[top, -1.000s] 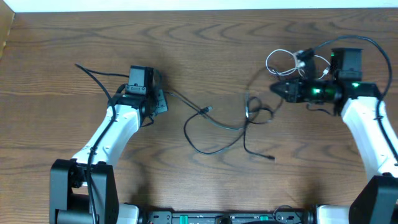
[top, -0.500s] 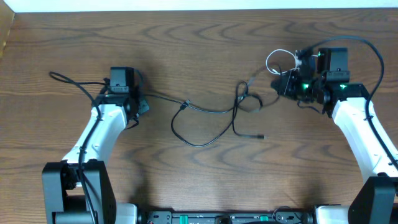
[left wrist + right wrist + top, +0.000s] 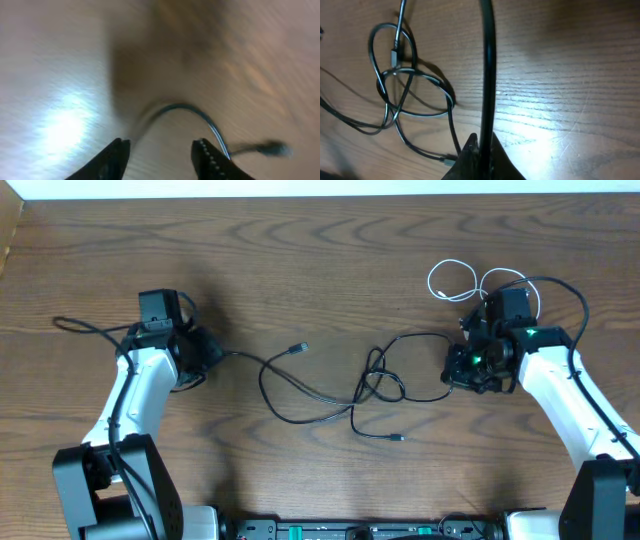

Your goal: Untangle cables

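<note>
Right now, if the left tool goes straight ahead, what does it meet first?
Probably the black cable arcing just ahead of the left tool; beyond it, only table. The view is blurred, so depth is unsure.

Black cables (image 3: 370, 385) sprawl across the table (image 3: 300, 250); far side free.

Cable count: one white cable (image 3: 465, 278), looped just beyond the right gripper (image 3: 452, 370). The black cables (image 3: 375, 380) form one tangle between the right gripper and the left gripper (image 3: 205, 350); their number cannot be resolved where the strands overlap. Free plug ends (image 3: 300, 347) in view: at least three. Grippers: two. Arms: two. Table (image 3: 300, 250): one.
</note>
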Robot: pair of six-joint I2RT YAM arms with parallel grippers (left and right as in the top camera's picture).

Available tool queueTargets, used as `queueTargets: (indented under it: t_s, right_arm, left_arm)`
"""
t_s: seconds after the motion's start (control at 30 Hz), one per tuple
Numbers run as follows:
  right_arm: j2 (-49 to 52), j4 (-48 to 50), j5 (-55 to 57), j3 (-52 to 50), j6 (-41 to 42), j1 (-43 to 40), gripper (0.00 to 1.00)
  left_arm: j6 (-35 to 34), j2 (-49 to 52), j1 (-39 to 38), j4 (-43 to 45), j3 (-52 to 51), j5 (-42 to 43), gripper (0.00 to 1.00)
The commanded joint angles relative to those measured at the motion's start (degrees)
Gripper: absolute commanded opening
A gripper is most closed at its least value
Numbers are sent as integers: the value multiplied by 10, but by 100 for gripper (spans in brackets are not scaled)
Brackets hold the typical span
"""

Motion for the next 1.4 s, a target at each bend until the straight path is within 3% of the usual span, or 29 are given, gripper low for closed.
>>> queueTargets:
  t_s: [0.0,0.07,0.17,0.33,0.37,0.4,0.43,0.67,0.77,1.37]
  right_arm:
    - [0,17,-26,-3,-47,7,13]
    - [0,23,-44,-3,-46,7,23]
    - [0,23,-47,-3,-46,7,49]
    - [0,11,-47,-3,-49,11,63]
    - [0,10,-41,-3,-48,11,66]
    - [0,11,-37,-3,-48,11,67]
    - [0,12,-30,-3,-48,11,68]
    - [0,11,-15,-3,-48,11,71]
    - [0,14,-15,-3,-48,11,71]
    - [0,14,-15,-3,-48,11,71]
  left_arm:
    - [67,-7,-16,-59,80,110,58]
    - [84,-7,-39,-92,111,112,62]
    - [111,-7,-92,-113,136,111,62]
    - [113,5,-204,-85,136,108,61]
    - [113,17,-240,-64,136,97,56]
    - [113,26,-258,-51,136,85,48]
    - [113,35,-274,-39,136,77,47]
    - [113,115,-371,48,136,64,47]
    - [113,148,-401,84,136,17,47]
    - [114,221,-454,152,136,-8,48]
